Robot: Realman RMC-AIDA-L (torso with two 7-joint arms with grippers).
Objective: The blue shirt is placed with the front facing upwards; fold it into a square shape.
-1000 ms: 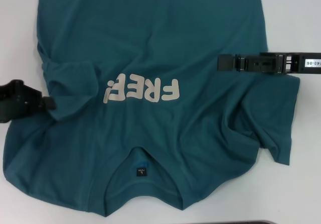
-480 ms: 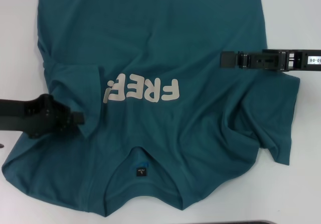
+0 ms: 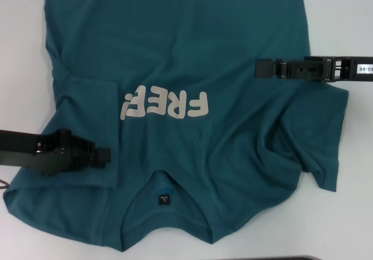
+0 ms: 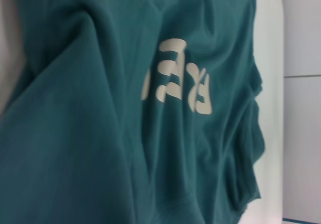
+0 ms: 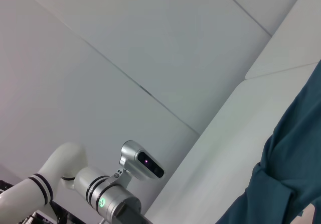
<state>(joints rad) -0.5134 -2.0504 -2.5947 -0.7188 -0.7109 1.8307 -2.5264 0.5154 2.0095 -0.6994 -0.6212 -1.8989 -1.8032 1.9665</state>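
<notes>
A: On the white table (image 3: 349, 15), head view: what is showing?

B: The blue shirt (image 3: 192, 44) is lying front up, collar toward the robot, the "FREE" lettering (image 3: 164, 104) reading upside down. The left gripper (image 3: 105, 155) is sitting over the shirt's left sleeve area, where a flap of cloth is lying folded inward beside the lettering. It appears to be pinching that flap, though whether its jaws are closed on the cloth I cannot tell. The right gripper (image 3: 259, 69) is hanging over the right side of the chest; its jaw gap is likewise not readable.

A: Left wrist view?

B: The shirt (image 4: 75, 133) is filling most of the frame, creased, with the lettering (image 4: 175, 78) partly hidden by a ridge of cloth. No fingers are showing, so the grip remains undecided.

A: Right wrist view?

B: Only an edge of the shirt (image 5: 296, 169) is lying on the table, with part of a robot arm (image 5: 90, 184) beyond. No fingers are appearing here either.

A: How far along is the task standing?

B: Early, by my judgement. The left sleeve seems to be going inward; the right sleeve (image 3: 317, 137) is lying rumpled and unfolded, and the body is lying at full length. Both side folds and the lengthwise folds are remaining.
</notes>
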